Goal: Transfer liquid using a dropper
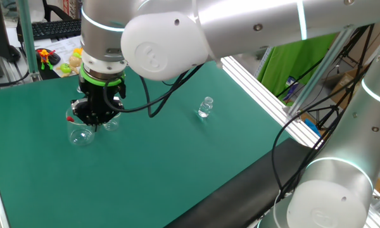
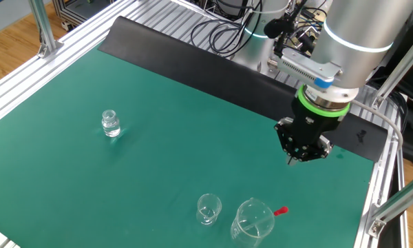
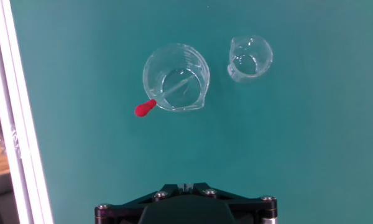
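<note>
The dropper (image 3: 168,94) leans in the larger beaker (image 3: 176,85), its red bulb hanging over the rim and its clear stem slanting down inside. The gripper (image 2: 304,156) hangs above the green table (image 2: 158,138) with its jaws shut on nothing, near the beaker but apart from it. A smaller beaker (image 3: 250,58) stands just beside the larger one. The hand view shows the stem inside the glass; in one fixed view the gripper hides most of the dropper. A small glass bottle (image 2: 111,124) stands well apart, toward the table's opposite side.
</note>
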{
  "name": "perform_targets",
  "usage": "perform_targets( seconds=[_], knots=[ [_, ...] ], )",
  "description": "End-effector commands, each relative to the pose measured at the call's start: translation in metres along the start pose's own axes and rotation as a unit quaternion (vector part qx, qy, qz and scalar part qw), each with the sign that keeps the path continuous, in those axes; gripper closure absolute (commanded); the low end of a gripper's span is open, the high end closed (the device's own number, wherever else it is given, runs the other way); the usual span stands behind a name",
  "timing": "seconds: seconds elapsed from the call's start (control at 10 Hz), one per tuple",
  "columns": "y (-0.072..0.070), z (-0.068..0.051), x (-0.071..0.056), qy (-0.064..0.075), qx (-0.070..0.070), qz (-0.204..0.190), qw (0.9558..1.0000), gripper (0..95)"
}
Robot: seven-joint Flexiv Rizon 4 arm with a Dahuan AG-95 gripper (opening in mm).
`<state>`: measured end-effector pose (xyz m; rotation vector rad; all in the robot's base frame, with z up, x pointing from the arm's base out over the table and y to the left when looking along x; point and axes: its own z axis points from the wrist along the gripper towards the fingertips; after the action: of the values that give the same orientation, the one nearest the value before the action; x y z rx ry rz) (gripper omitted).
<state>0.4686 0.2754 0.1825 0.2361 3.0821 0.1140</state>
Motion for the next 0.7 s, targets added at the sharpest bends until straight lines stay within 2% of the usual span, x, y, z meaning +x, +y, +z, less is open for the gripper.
perform_targets(
  seconds=[0.1, 0.2, 0.4, 0.5, 0.6, 0.7],
  knots=[
    [0.001, 0.0002, 0.0001, 0.014, 0.018, -0.016, 0.9996, 95.0],
    [0.001, 0.0002, 0.0001, 0.026, 0.032, -0.027, 0.9988, 95.0],
    [0.001, 0.0002, 0.0001, 0.035, 0.033, -0.036, 0.9982, 95.0],
    [0.001, 0.0002, 0.0001, 0.035, 0.03, -0.035, 0.9983, 95.0],
    [0.001, 0.0002, 0.0001, 0.036, 0.008, -0.024, 0.999, 95.0],
    [0.001, 0.0002, 0.0001, 0.034, 0.026, -0.066, 0.9969, 95.0]
  ],
)
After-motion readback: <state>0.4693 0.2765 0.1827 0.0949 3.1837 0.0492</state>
